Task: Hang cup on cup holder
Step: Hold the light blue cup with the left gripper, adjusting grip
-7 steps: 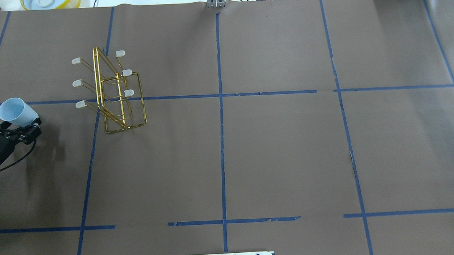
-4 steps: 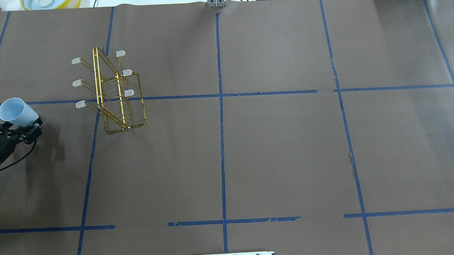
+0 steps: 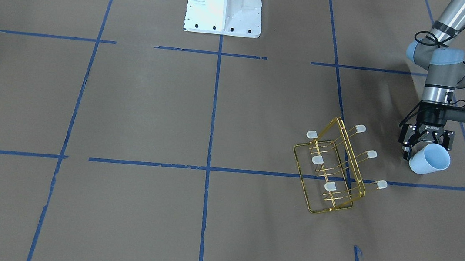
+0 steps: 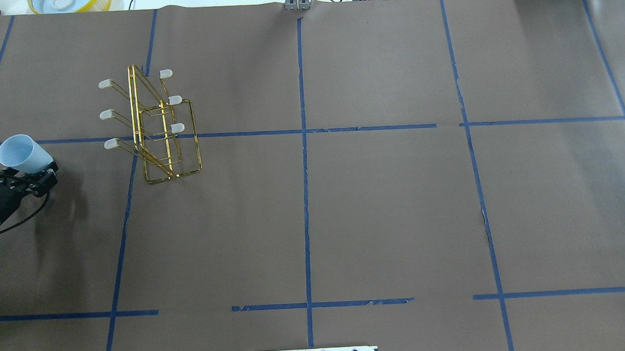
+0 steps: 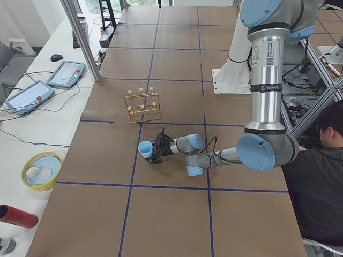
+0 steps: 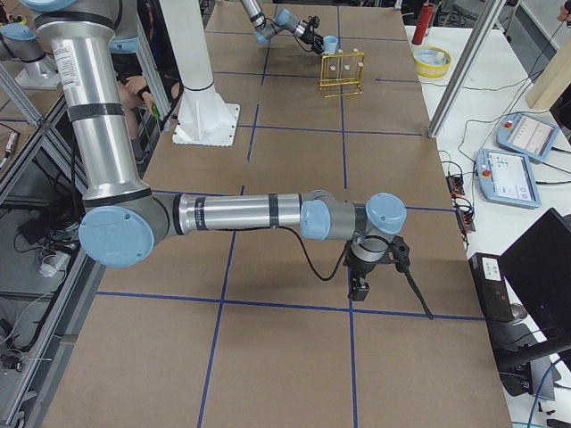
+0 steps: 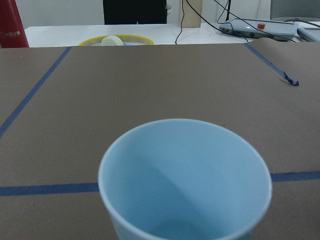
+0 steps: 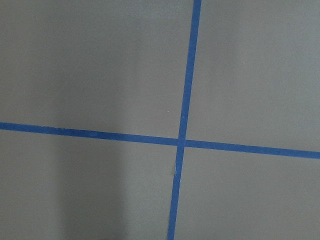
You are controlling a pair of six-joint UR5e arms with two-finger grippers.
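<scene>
Cup at far left edge of the overhead view, just under the upper horizontal tape line; in the front view it sits at right, mid-height. It is tilted, with the pale blue inside of the open mouth showing from above, and its mouth fills the lower half of the left wrist view. Left gripper is clamped on the cup's lower part, one black finger on either side, with the arm coming in from the frame's left edge in the overhead view. Rack stands in the upper left of the overhead view, to the right of the cup, apart from it and with bare table between. Its gold base frame lies flat and its upright frame straddles the same tape line. Six white-capped pegs: three point left toward the cup's side, three point right; none carries anything. Right gripper shows in the right side view, low over the table near centre frame, far from cup and rack; cannot tell whether its fingers are apart or together. The right wrist view shows only a tape crossing on brown paper. Yellow bowl and red can sit at lower left of the left side view, off the brown paper.
</scene>
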